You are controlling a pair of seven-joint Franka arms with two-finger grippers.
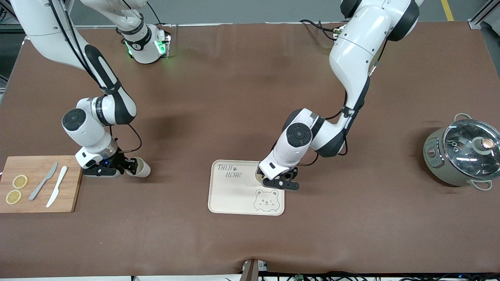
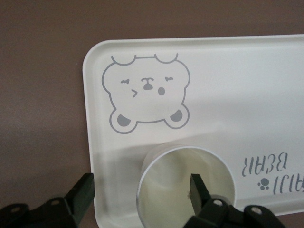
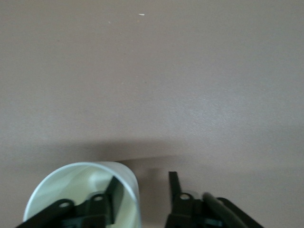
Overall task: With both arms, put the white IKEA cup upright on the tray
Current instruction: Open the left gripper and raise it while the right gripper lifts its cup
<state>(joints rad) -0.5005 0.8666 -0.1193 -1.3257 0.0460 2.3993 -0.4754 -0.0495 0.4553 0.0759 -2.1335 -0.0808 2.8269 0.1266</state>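
Observation:
The cream bear tray [image 1: 230, 195] lies mid-table, nearer the front camera. My left gripper [image 1: 279, 181] is low over its corner toward the left arm's end. In the left wrist view a white cup [image 2: 185, 190] stands upright on the tray [image 2: 237, 85]. My left gripper [image 2: 140, 185] is open, with one finger inside the cup and the other outside past the tray's edge. A second white cup [image 1: 141, 167] is tilted beside the cutting board. My right gripper [image 1: 130, 165] is open [image 3: 142, 183] and straddles the wall of that cup [image 3: 71, 190].
A wooden cutting board [image 1: 39, 199] with two lemon slices [image 1: 19, 181], a grey knife [image 1: 43, 181] and a white knife [image 1: 57, 186] lies at the right arm's end. A grey pot with a glass lid [image 1: 463, 154] stands at the left arm's end.

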